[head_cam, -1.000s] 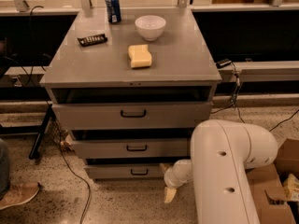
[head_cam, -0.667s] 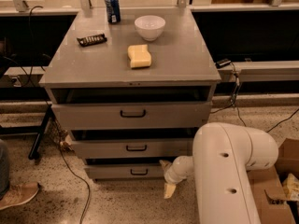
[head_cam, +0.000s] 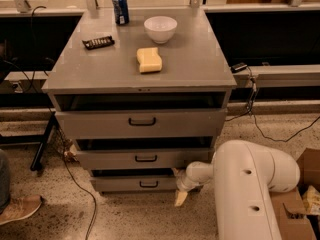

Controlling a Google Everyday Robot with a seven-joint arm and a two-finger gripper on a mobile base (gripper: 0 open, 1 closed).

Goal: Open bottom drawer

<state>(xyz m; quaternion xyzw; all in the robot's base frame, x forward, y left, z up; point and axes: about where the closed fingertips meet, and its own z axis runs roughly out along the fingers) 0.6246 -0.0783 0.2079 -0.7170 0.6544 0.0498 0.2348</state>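
– Checking the hand (head_cam: 181, 196) first: where is it?
– Low, near the floor (head_cam: 135, 216), just beside the right end of the bottom drawer (head_cam: 120, 184). Its tan tip points down. It's open, but can't tell whether it touches the drawer.
– Any change from a second ago?
– Hand hardly moved, same spot by that corner. The big white arm (head_cam: 250, 184) sits a bit lower and further right in the view than before.
– And the bottom drawer itself?
– Lowest of three grey drawers, shortest front, small black loop handle (head_cam: 148, 184) in the middle. The front is where it was, and the dark gap above it looks the same. The hand is off to the right of the handle, not on it.
– Other drawers?
– Middle drawer (head_cam: 110, 159) and top drawer (head_cam: 95, 125) unchanged, each with a black handle and a dark gap above.
– Tabletop?
– The grey tabletop (head_cam: 200, 69) carries a blue can (head_cam: 119, 8) at the back, a white bowl (head_cam: 160, 29) to its right, a yellow block (head_cam: 149, 60) nearer the front and a flat black bar (head_cam: 98, 42) on the left. None shifted.
– Around the cabinet?
– A shoe (head_cam: 20, 209) at bottom left, a cardboard box (head_cam: 307, 166) behind the arm at the right, and a black cable (head_cam: 92, 209) trailing over the floor by the cabinet's left side.
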